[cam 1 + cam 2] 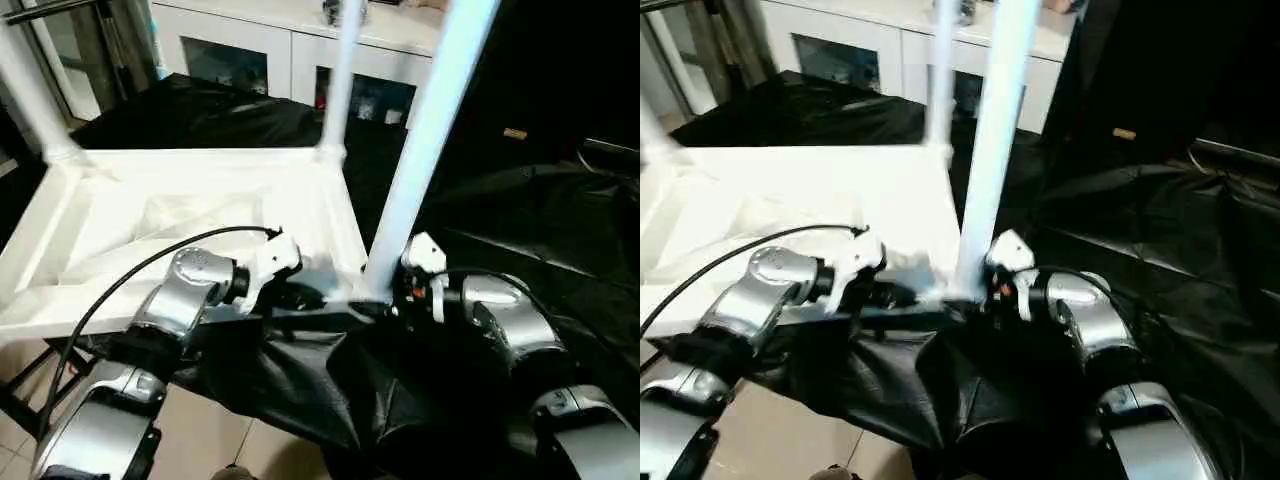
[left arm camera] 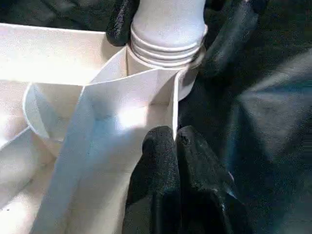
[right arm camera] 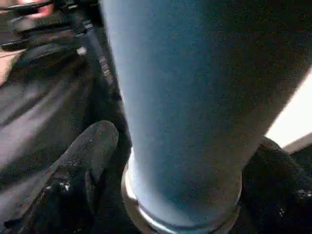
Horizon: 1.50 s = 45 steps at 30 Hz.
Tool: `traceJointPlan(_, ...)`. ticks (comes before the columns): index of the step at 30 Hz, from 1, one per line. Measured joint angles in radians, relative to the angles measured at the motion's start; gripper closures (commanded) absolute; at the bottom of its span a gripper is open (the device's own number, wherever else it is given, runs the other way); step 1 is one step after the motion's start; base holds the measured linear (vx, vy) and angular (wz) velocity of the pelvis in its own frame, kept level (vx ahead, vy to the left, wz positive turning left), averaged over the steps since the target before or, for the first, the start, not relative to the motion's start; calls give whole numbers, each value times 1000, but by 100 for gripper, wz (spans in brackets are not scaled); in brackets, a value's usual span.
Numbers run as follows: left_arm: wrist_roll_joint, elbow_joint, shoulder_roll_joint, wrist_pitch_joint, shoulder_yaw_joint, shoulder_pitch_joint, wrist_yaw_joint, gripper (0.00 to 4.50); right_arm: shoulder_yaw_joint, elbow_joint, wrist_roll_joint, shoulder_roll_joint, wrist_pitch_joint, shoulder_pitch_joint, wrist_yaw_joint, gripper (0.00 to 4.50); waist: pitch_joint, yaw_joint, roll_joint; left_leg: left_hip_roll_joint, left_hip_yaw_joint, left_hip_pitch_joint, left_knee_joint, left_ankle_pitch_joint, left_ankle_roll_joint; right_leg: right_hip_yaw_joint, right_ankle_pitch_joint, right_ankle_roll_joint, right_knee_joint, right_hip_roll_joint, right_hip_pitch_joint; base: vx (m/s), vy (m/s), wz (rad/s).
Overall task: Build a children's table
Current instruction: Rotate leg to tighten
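The white tabletop [image 1: 200,215] lies upside down on a black cloth, its ribbed underside facing up. Three white legs stand up from it: two at the far corners [image 1: 340,80] [image 1: 25,90] and one in the near right corner socket [image 1: 420,150]. My right gripper [image 1: 385,295] is open, its black fingers [image 3: 83,161] on either side of that near leg's threaded base [image 2: 165,46], with a gap showing on one side. My left gripper [image 2: 174,141] is shut, its fingertips against the rib's edge just beside the same socket.
The black cloth [image 1: 520,220] covers the work surface and hangs over its near edge. A white cabinet with glass doors [image 1: 260,50] stands behind. Light floor tiles [image 1: 200,430] show below the near edge. A black cable [image 1: 120,290] loops over my left forearm.
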Motion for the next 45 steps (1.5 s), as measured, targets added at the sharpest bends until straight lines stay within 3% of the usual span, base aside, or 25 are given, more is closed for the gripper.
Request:
traceJointPlan(6, -7, -22, 10, 2, -9, 10, -45, 450, 10, -42, 21, -10, 51, 16, 52, 109, 0, 13, 0, 0, 0, 0, 0, 0, 0, 0, 0, 0, 0, 0, 0, 0, 0, 0)
traceJointPlan(8, -7, -27, 12, 3, -11, 13, -47, 450, 10, -48, 25, -9, 65, 17, 59, 146, 0, 14, 0, 0, 0, 0, 0, 0, 0, 0, 0, 0, 0, 0, 0, 0, 0, 0)
traceJointPlan(16, -4, -29, 5, 9, -9, 18, -32, 450, -3, -78, 31, 3, 98, 41, 25, 176, 0, 15, 0, 0, 0, 0, 2, 0, 0, 0, 0, 0, 1, 0, 0, 0, 0, 0)
traceJointPlan(19, 11, -2, -18, 4, 5, 8, 47, 450, -38, -33, 27, 45, 89, 33, -115, 181, 0, 11, 0, 0, -1, 3, 3, 0, 0, 1, 0, 0, 2, -1, 2, 0, 0, 0)
traceJointPlan(23, 50, 81, -97, 31, 28, -46, 260, 450, -105, 85, 5, 144, 95, -43, -482, 186, 0, -16, -1, -1, -1, 6, 4, 1, -1, 2, -1, 3, 1, -1, 4, 0, 0, 0)
traceJointPlan(29, 72, 136, -176, 60, 37, -87, 423, 450, -157, 137, -10, 219, 107, -85, -764, 186, -2, -17, 1, -2, -1, 6, 4, 0, -1, 2, 2, -1, 1, -1, 4, 0, 0, 0)
traceJointPlan(32, 73, 136, -179, 60, 39, -88, 427, 450, -159, 142, -12, 222, 95, -85, -771, 186, -2, -16, 2, -2, -1, 6, 1, 0, -1, 2, 2, 0, 1, -1, 5, 0, 0, 0)
traceJointPlan(34, 73, 139, -179, 59, 41, -87, 427, 450, -160, 155, -12, 224, 90, -92, -771, 131, -2, -16, 2, -2, -1, 6, 1, 0, -1, 2, 2, 0, 1, -1, 5, 0, 0, 0)
traceJointPlan(39, 79, 141, -174, 40, 41, -87, 411, 450, -152, 178, -37, 216, 77, -110, -735, 79, -2, -18, 2, -2, -1, 6, 2, 0, -1, 2, 2, 0, 0, -1, 4, 0, 0, 0)
traceJointPlan(45, 57, 109, -124, 18, 37, -69, 301, 450, -106, 149, -28, 124, 17, -78, -459, 79, -1, -16, 2, -1, -1, 2, -3, 0, -1, 0, 1, 1, 0, 0, 0, 0, 0, 0)
